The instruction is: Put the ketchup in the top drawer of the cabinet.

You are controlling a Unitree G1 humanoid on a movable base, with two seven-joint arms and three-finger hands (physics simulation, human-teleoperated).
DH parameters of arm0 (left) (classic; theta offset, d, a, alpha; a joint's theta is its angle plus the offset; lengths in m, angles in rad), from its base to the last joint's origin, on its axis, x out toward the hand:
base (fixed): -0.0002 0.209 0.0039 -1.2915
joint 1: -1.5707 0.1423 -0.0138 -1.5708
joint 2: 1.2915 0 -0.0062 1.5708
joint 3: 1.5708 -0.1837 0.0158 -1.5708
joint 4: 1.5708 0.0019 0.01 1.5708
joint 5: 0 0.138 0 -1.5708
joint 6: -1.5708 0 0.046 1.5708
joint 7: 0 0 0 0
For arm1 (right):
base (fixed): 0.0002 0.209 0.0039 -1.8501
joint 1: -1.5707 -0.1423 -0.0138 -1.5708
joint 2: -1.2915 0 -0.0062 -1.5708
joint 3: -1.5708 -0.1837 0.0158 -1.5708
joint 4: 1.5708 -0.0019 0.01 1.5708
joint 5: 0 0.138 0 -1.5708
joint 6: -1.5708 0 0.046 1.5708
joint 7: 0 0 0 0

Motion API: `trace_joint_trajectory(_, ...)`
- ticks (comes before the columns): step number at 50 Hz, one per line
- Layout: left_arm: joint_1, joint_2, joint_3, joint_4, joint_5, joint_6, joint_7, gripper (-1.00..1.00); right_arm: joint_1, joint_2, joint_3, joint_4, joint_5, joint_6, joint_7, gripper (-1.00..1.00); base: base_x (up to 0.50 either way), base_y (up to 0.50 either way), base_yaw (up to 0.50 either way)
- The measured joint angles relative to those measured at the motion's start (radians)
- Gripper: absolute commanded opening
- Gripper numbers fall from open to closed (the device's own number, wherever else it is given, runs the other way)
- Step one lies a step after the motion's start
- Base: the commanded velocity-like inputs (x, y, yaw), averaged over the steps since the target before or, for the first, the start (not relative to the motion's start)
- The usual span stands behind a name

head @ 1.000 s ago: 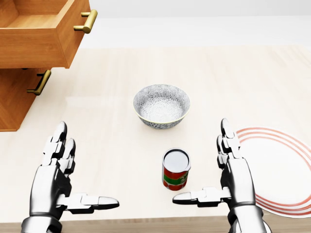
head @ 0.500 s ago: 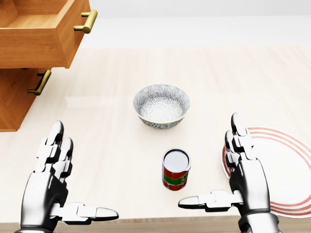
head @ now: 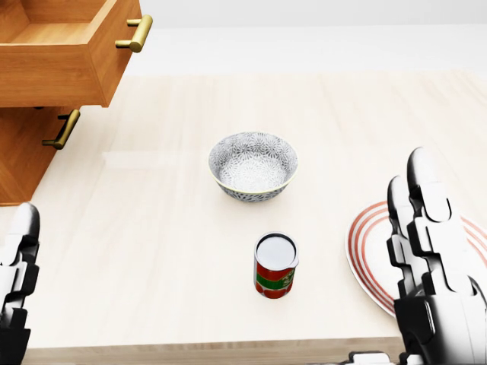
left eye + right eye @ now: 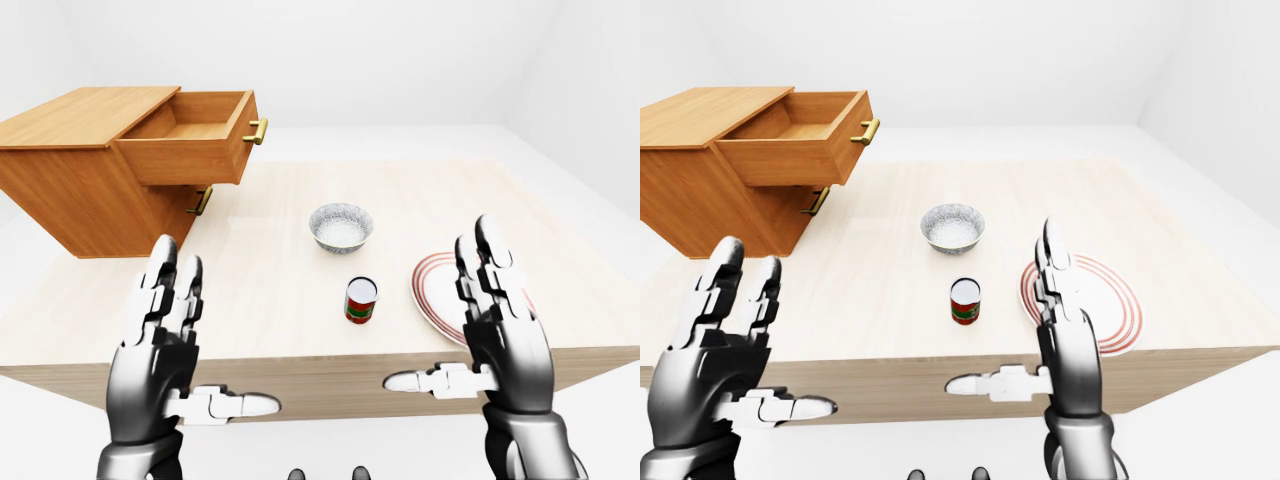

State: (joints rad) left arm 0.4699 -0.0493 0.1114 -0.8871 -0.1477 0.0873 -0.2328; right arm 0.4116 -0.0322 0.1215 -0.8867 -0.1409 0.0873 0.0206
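The ketchup (image 3: 275,266), a short red container with a white top, stands upright on the light wooden table (image 3: 152,228), below the bowl in the head view. The wooden cabinet (image 4: 70,190) sits at the table's upper left in the left-eye view, its top drawer (image 4: 190,135) pulled out and showing nothing inside. My left hand (image 4: 215,335) and right hand (image 4: 440,310) are raised near the table's bottom edge, both open, fingers up and thumbs pointing inward. The ketchup stands between them, and neither hand touches it.
A patterned grey bowl (image 3: 253,165) stands above the ketchup in the head view. A white plate with red rings (image 3: 369,258) lies to the right, partly behind my right hand. The lower drawer's brass handle (image 3: 62,129) shows below the open drawer.
In the head view both hands have drawn outward toward the sides, and the thumbs have left that view. The ketchup, bowl and drawer have not moved.
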Motion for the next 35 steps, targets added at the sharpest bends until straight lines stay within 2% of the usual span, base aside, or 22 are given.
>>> trace_joint_trajectory(4, 0.018, -0.012, 0.013, -0.032, -0.008, 0.000, -0.017, 1.00, 0.031, -0.014, 0.023, -0.056, -0.006, 0.000, -0.012, 1.00, 0.14, 0.00, 0.00)
trace_joint_trajectory(18, 0.054, -0.033, 0.029, -0.090, -0.031, 0.000, -0.056, 1.00, 0.085, -0.039, 0.052, -0.135, -0.008, 0.000, -0.014, 1.00, 0.50, 0.00, 0.00)
trace_joint_trajectory(35, 0.066, -0.038, 0.028, -0.108, -0.037, 0.000, -0.067, 1.00, 0.091, -0.037, 0.045, -0.136, -0.007, 0.000, -0.007, 1.00, 0.50, 0.00, 0.00)
